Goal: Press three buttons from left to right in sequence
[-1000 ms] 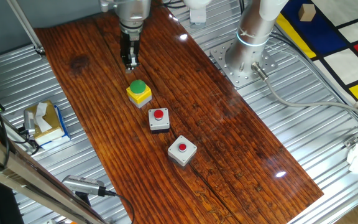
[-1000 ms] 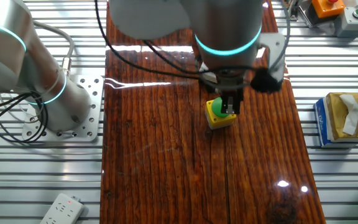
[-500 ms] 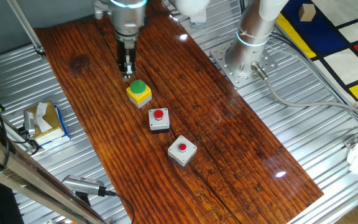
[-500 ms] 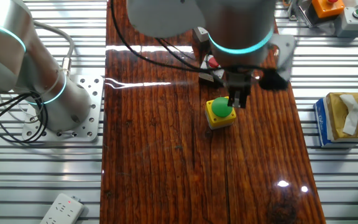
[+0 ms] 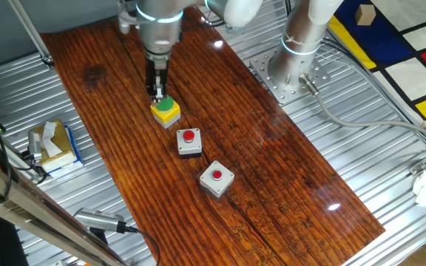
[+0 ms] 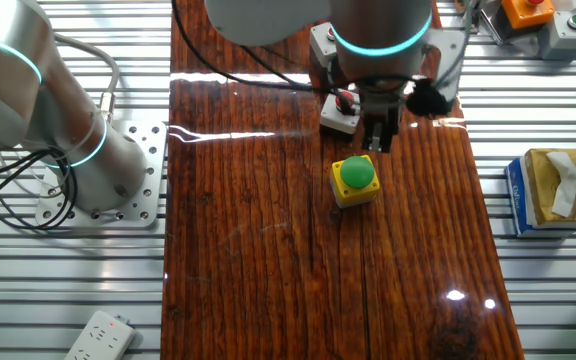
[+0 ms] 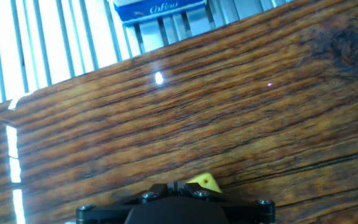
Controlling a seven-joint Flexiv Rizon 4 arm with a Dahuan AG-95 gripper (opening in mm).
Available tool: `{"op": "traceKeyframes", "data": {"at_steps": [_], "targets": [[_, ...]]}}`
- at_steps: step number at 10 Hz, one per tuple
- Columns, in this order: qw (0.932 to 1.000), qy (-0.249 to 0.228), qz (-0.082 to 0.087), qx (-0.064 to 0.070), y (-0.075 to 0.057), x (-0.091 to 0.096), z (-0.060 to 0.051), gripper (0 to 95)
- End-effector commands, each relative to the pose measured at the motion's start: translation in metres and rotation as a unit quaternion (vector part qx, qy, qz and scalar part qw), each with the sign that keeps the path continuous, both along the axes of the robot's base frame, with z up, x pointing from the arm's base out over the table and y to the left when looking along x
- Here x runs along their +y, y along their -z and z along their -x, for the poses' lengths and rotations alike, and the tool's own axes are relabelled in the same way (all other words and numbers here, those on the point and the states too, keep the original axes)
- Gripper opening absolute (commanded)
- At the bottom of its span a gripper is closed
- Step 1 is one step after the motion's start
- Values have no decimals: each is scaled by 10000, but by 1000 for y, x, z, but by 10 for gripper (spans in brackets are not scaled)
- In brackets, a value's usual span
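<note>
The wooden board [image 5: 272, 148] has bare room toward 3 o'clock of the button row. The gripper [image 5: 158, 92] hangs at the 12 o'clock edge of the yellow box [image 5: 166, 112] with green button [image 5: 166, 103]; jaw state unclear. Two grey boxes [image 5: 217, 179] follow toward 5 o'clock.

the arm [image 6: 48, 110] is built of fat, glossy white-grey segments, each joint ringed with a thin glowing cyan band. its round base sits on a silver plate [image 6: 143, 180] drilled with rows of holes, and black and grey cables trail off from it. the wrist [image 6: 380, 40] is a wide grey cylinder, ending in a narrow black claw [image 5: 157, 92]; the hand view shows its dark housing [image 7: 173, 208] studded with small screws.
</note>
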State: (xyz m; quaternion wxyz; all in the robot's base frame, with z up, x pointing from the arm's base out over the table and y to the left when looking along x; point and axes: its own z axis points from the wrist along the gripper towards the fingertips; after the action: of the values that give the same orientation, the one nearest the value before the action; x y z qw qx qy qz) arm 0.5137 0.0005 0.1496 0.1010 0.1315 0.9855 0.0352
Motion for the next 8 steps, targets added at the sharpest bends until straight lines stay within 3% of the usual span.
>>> {"op": "traceKeyframes", "data": {"at_steps": [1, 3, 6, 8], "targets": [[9997, -132, 180, 15, 0, 2, 3, 0], [9992, -251, 291, 62, 1, 1, 6, 0], [9972, -471, 303, 500, 2, -2, 11, 0], [9949, -694, 323, 653, 2, -2, 11, 0]]}}
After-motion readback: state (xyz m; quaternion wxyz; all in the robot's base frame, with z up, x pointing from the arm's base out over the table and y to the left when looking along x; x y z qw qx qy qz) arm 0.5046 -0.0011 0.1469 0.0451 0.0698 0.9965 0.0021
